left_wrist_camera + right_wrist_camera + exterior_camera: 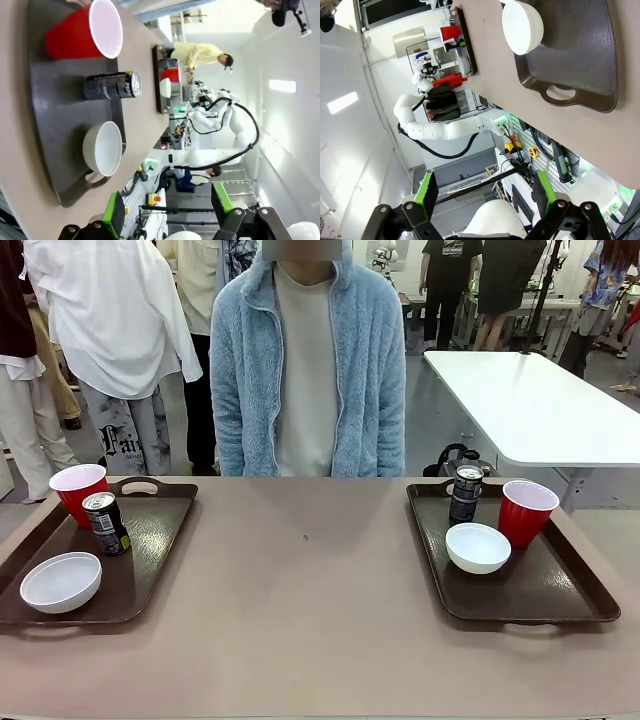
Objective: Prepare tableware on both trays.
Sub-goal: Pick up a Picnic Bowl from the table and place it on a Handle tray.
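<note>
**Both trays look set; both end effectors are released and away from the bench**

On the left tray point(150, 550) a red cup point(78, 490) stands at the far corner. A dark can point(105, 523) stands just beside it, and a white bowl point(61, 581) sits nearer to the robot. In the middle, the bench point(310, 600) is bare, and a person in a light blue jacket point(308, 370) stands behind it. On the right tray point(555, 585) a second can point(466, 493) stands at the far side, a second red cup point(527, 512) is beside it, and a second bowl point(478, 547) sits just in front of both.

The left end effector point(167, 210) is released, with its green pads apart and nothing between them. It hangs off the near edge of the bench, and the left tray lies ahead of it. The right end effector point(482, 192) is also released and empty, and the right tray lies ahead of it.

Each arm is nearer to its own tray. Both cans and both cups stand upright. I judge that the task is almost or fully complete.
</note>
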